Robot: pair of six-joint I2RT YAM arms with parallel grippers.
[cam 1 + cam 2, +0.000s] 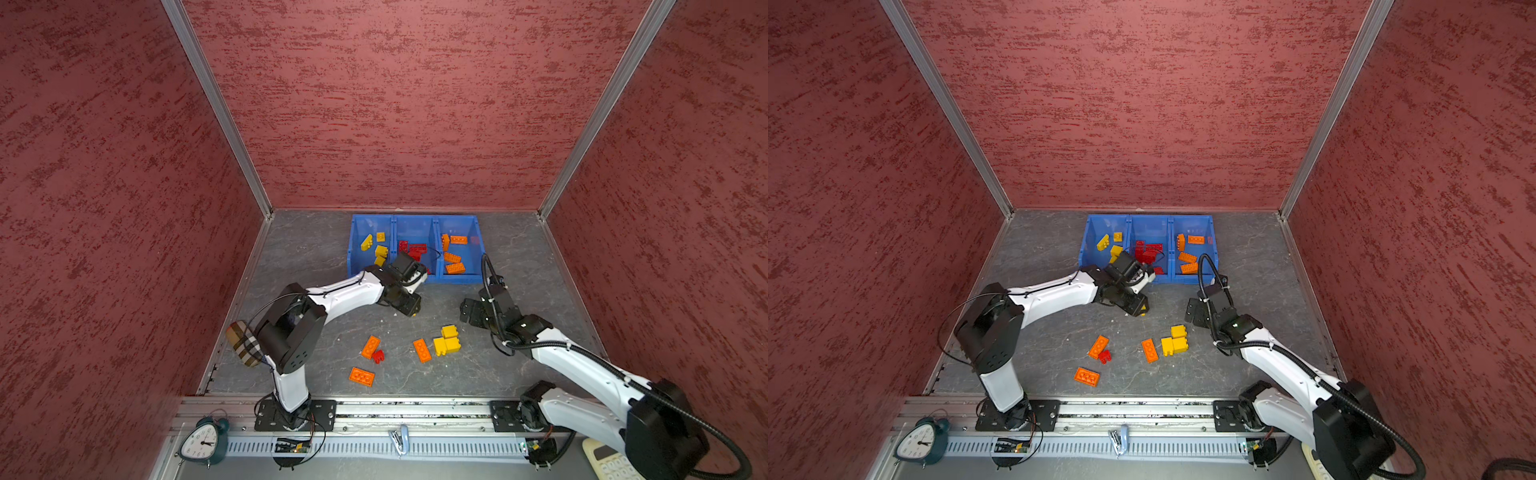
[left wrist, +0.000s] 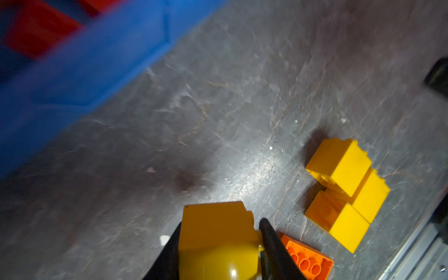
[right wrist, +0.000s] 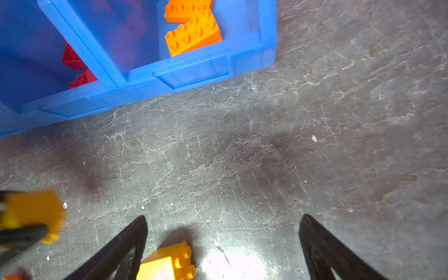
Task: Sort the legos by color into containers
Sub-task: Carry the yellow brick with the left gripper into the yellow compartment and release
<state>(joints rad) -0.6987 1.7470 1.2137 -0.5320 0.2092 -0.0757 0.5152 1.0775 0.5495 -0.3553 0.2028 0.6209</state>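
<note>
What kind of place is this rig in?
Probably a robot test cell: red textured panel walls in aluminium framing, two white-and-black robot arms bolted to a metal rail, three joined blue plastic bins of toy bricks.

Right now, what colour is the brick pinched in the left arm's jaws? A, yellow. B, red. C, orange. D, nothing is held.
A: in the left wrist view a yellow brick sits clamped between the left arm's jaws, plainly lighter than the orange brick beside it.
</note>
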